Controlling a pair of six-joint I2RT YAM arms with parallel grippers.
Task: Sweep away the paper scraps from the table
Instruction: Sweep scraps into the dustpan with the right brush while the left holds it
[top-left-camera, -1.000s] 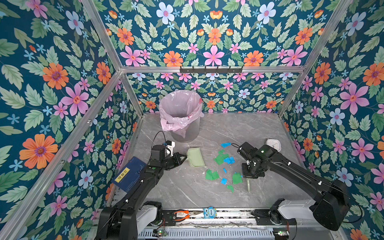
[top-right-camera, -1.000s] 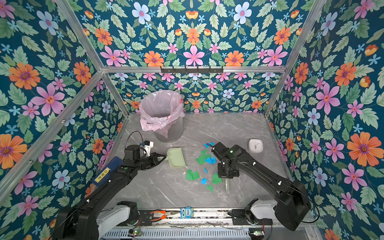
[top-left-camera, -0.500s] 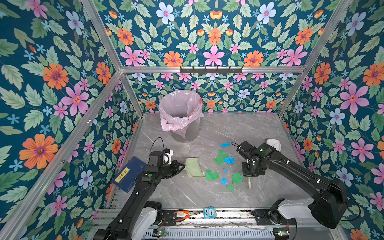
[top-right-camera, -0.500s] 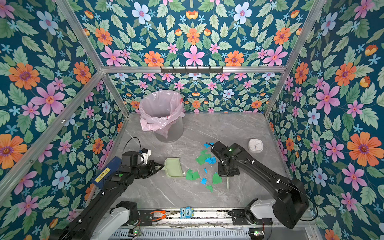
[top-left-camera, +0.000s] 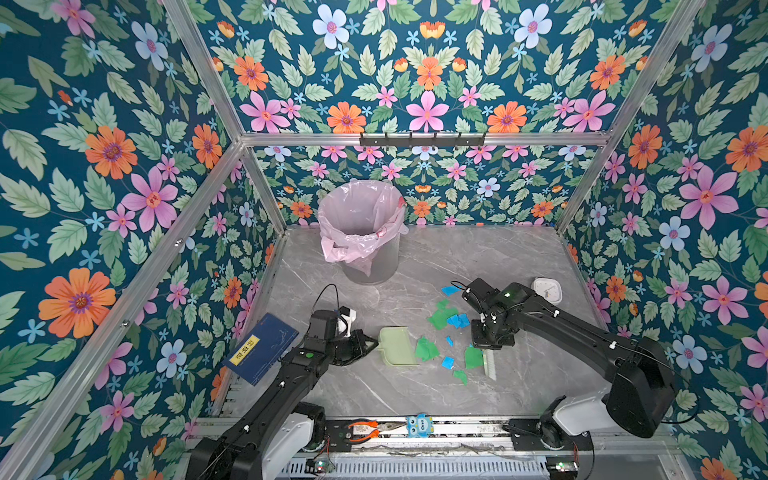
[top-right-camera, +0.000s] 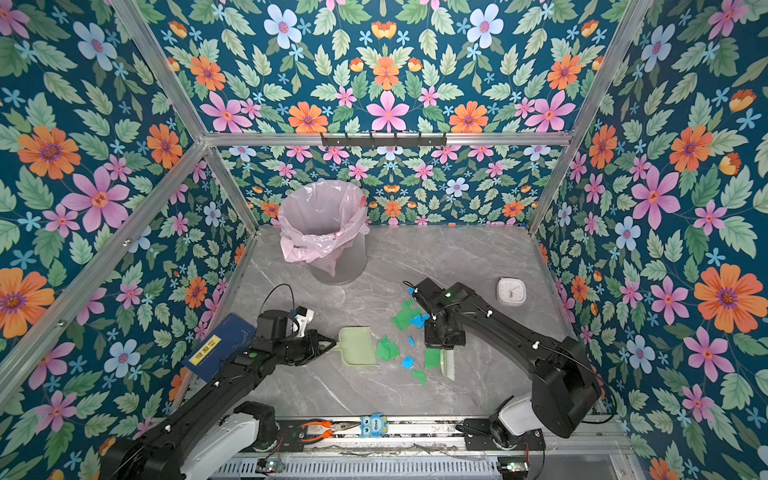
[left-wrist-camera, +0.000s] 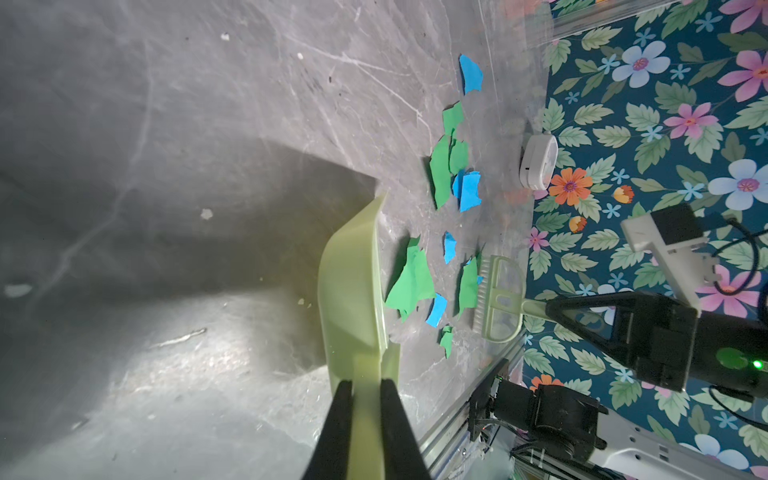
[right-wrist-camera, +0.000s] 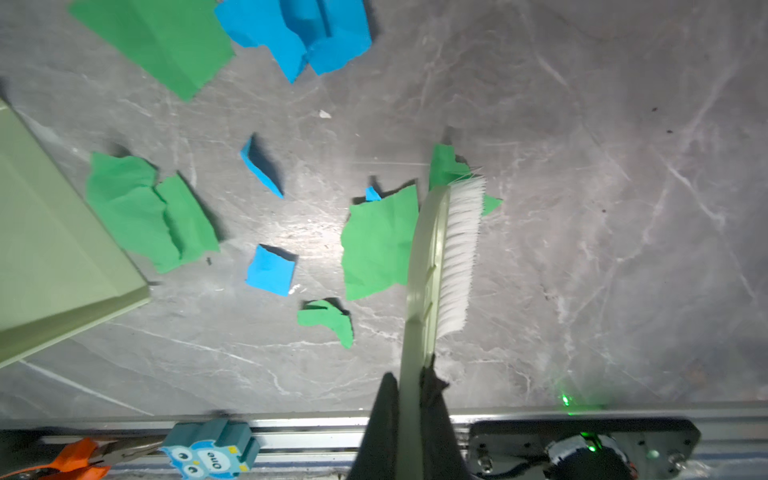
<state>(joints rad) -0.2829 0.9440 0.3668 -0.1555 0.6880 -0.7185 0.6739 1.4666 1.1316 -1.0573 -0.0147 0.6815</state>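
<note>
Sweep-up on the marble-look desk: your left fingers are pinched narrow on the handle of a pale green dustpan, which sits low on the desk w/ its open edge toward the paper scraps. Your right fingers are closed tight on the handle of a matching brush. Its head is down at the desk, w/ one large green scrap just beside it and a smaller one partly hidden by the white bristles.

The scraps, green & blue, lie on the desk btwn dustpan and brush. A second bunch lies farther back beside the right arm, and one blue piece is nearer the bin, which stands at the back lined w/ a pink bag.

On the front rail a blue owl figure reads "One", next to orange-handled pliers. A dark blue book lies at the desk's left edge; the characters on its yellow label are too small to read. A white clock sits near the right wall, its face too small to read.
</note>
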